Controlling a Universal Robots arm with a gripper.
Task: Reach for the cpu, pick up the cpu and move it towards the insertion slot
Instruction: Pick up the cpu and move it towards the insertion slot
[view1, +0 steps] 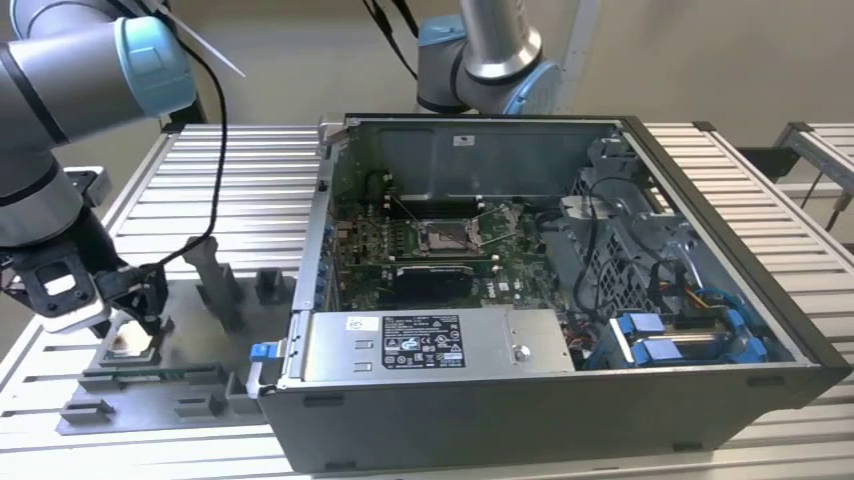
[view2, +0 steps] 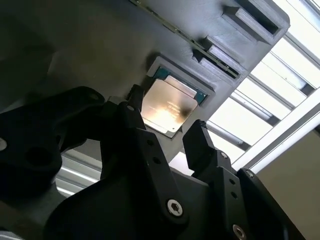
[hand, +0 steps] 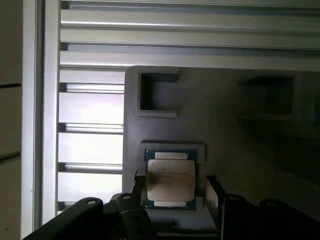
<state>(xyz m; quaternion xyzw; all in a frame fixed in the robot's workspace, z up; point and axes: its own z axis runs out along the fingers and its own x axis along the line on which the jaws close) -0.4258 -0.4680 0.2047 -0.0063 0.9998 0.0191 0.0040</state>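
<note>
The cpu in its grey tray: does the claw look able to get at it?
Probably yes. The claw is open, with a finger on either side of the cpu, and nothing covers it.

silvery cpu flat in grey recess, insertion slot inside case

On the desk, the fixture tray lies just beside the computer case, on the exterior view's left of it. The cpu lies in a tray recess, between the parted fingers of the hand. The insertion slot sits inside the case, well apart from the cpu.
</note>
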